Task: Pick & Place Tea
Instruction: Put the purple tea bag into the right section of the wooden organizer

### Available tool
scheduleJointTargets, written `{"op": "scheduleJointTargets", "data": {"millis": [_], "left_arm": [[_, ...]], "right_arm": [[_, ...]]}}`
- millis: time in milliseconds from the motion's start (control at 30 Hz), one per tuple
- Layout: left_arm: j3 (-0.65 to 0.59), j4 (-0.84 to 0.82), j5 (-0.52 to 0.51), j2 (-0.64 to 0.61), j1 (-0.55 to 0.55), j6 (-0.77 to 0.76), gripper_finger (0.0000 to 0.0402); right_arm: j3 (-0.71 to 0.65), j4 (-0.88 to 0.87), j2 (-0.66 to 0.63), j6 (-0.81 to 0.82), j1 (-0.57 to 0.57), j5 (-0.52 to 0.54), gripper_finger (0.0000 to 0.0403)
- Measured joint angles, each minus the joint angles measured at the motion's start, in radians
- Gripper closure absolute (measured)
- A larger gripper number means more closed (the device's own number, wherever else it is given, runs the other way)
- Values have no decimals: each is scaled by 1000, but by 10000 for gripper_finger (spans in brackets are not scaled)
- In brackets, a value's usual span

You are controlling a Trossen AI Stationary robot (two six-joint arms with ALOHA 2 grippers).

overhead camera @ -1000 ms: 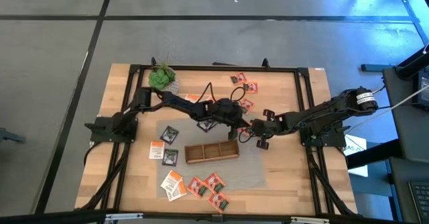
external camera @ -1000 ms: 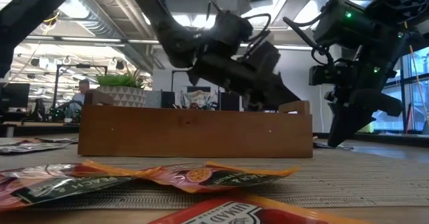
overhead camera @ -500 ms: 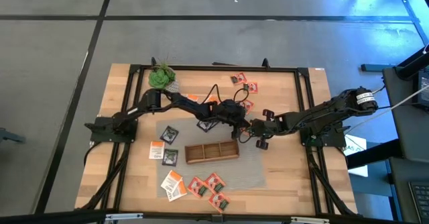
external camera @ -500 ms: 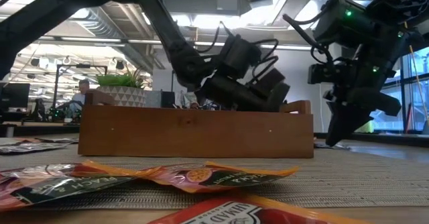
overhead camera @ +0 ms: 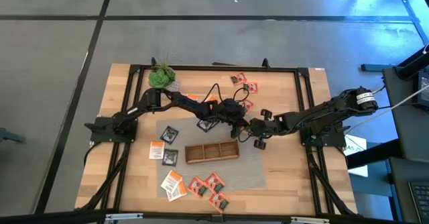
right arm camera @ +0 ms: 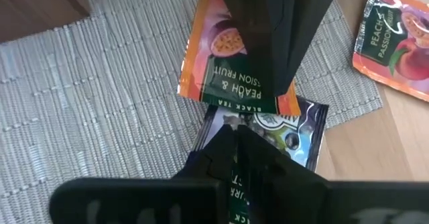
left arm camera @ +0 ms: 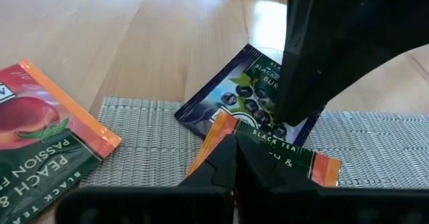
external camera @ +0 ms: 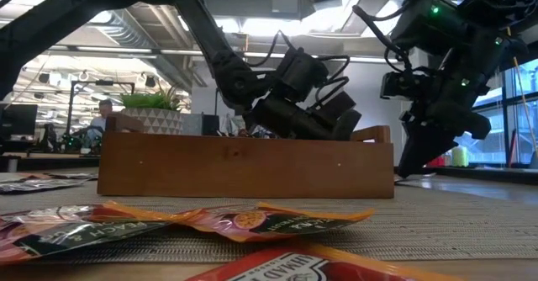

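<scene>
An orange-and-green tea sachet (left arm camera: 288, 158) lies over a dark blue tea sachet (left arm camera: 248, 90) at the woven mat's far edge, just beyond the wooden tray (overhead camera: 211, 151). My left gripper (left arm camera: 234, 158) is shut on the orange sachet. My right gripper (right arm camera: 234, 143) comes in from the opposite side and is shut at the dark blue sachet (right arm camera: 301, 127). In the low view both grippers stand low behind the tray (external camera: 244, 163), the left (external camera: 336, 125) on its far side, the right (external camera: 408, 167) off its right end. My left gripper pinches the orange sachet's near edge (left arm camera: 231, 127) between its two fingers, slanting down from the table's left. The sachet's far end (right arm camera: 234, 103) rests on the dark blue sachet. My right gripper meets the dark blue sachet's edge (right arm camera: 224, 127), slanting steeply down from the table's right. A printed strip (right arm camera: 234, 184) shows between its fingers. The sachet lies flat, partly on the mat, partly on bare wood (left arm camera: 228, 70).
Another peach sachet (left arm camera: 40, 130) lies beside the pair. More tea lies around: red sachets at the far side (overhead camera: 242, 84), dark ones left of the tray (overhead camera: 169, 134), a mixed group near the front edge (overhead camera: 201, 184). A potted plant (overhead camera: 161, 76) stands far left.
My left gripper has sunk toward the table behind the tray and tipped a little, ending close to my right gripper. My right gripper has shifted slightly toward my left gripper.
</scene>
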Motion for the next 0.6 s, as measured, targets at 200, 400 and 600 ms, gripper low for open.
{"op": "scheduleJointTargets", "data": {"millis": [200,400,600], "left_arm": [[0,-12,-6,0,0,6,399],[0,-17,-10,0,0,7,399],[-1,-18,-11,0,0,8,399]], "right_arm": [[69,-56,0,-14,0,-6,377],[136,-126,-1,-97,0,-163,377],[220,-266,-1,-53,0,-165,376]]}}
